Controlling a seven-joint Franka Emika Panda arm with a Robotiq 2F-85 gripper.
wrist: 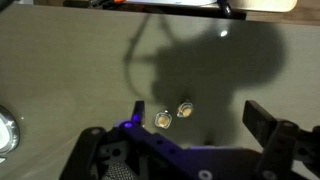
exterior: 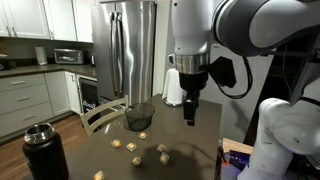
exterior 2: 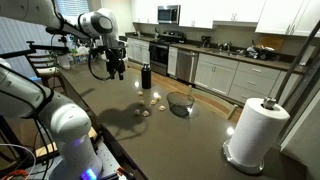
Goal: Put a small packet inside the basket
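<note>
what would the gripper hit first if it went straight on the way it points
Likely the table, on or beside the two small packets under the open gripper; exact landing spot is unclear.

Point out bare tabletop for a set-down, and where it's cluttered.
Widest bare stretch: the table between the basket and the paper towel roll. Crowded: the small packets scattered by the basket toward the flask. The gripper hangs open over that cluster.
</note>
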